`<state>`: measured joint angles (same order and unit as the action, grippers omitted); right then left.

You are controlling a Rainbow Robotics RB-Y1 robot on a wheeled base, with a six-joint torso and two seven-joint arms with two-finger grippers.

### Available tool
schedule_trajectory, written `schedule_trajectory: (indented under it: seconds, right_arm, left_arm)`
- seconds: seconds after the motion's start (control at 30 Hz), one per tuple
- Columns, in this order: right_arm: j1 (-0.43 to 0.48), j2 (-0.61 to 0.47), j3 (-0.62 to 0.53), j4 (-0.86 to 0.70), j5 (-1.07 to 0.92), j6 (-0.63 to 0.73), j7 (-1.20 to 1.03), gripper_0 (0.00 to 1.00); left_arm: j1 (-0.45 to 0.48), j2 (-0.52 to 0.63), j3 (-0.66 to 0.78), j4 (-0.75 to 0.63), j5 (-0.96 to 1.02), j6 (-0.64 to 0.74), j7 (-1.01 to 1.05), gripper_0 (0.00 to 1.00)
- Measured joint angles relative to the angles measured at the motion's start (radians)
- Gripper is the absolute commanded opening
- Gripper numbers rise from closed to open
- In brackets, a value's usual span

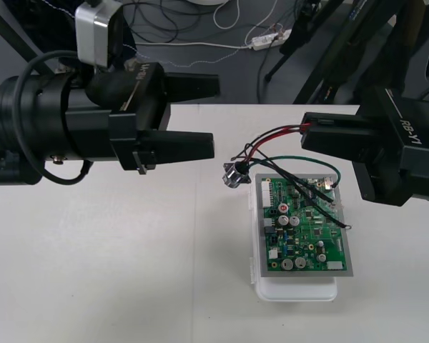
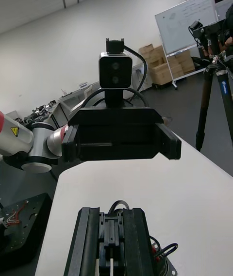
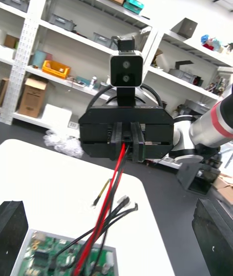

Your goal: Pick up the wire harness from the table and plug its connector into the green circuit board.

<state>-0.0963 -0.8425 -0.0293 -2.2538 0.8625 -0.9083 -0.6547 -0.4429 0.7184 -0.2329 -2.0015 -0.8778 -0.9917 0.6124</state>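
My right gripper (image 1: 307, 133) hovers above the far edge of the green circuit board (image 1: 304, 225), shut on the wire harness (image 1: 272, 143). Red and black wires run out of its fingers toward the left. The round metal socket (image 1: 234, 174) dangles just left of the board's far corner, and a green wire loops over the board's far end. The plug is hidden. In the left wrist view the right gripper (image 3: 127, 141) pinches the red wires (image 3: 109, 198) above the board (image 3: 46, 256). My left gripper (image 1: 216, 116) hangs open left of the harness, facing the right one.
The board sits on a white base (image 1: 297, 289) at the table's centre right. Bare table stretches to the left and front of it. The left arm's bulky wrist (image 1: 71, 121) hangs over the far left of the table.
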Motion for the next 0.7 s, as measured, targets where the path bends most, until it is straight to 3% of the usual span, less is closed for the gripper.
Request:
schedule_trajectory:
  seconds: [0.7]
  right_arm:
    - [-0.022,0.018,0.054,-0.018,0.035,0.1,-0.03,0.0]
  left_arm:
    - [-0.097,-0.134,-0.085,0.027,-0.119,0.063,0.08,1.0]
